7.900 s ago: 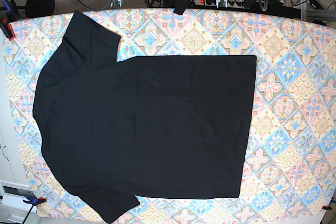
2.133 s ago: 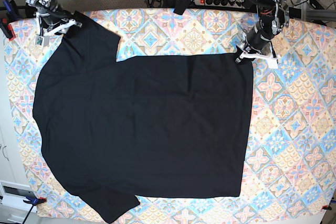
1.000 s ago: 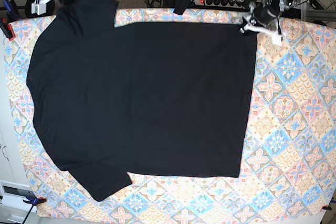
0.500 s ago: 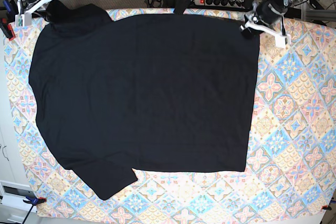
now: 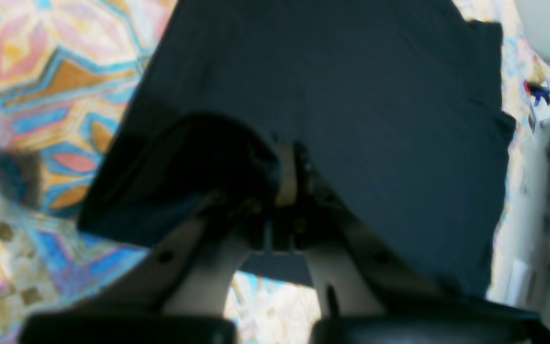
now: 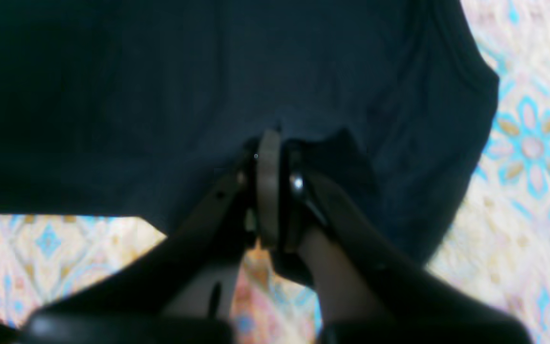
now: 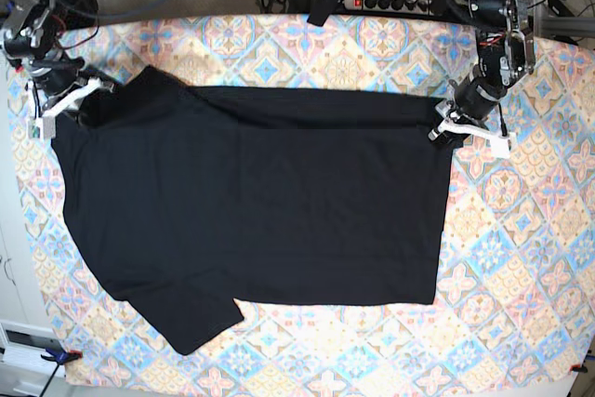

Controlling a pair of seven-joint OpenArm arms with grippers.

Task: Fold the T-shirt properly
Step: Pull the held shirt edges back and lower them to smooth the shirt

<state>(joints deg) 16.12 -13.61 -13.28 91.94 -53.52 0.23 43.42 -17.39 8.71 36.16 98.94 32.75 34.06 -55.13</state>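
Plain black T-shirt [image 7: 251, 202]; pastel floral-tile tablecloth [image 7: 521, 230], multicol.

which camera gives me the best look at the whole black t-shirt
The base view: it shows the whole T-shirt spread on the patterned table cover. Each wrist view shows only part of it, with the left gripper or right gripper, both clamped on fabric.

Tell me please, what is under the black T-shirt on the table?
Under the T-shirt only the patterned tablecloth shows, running out past its edges. Whatever lies beneath the middle is covered. The left hand and right hand each pinch a far corner.
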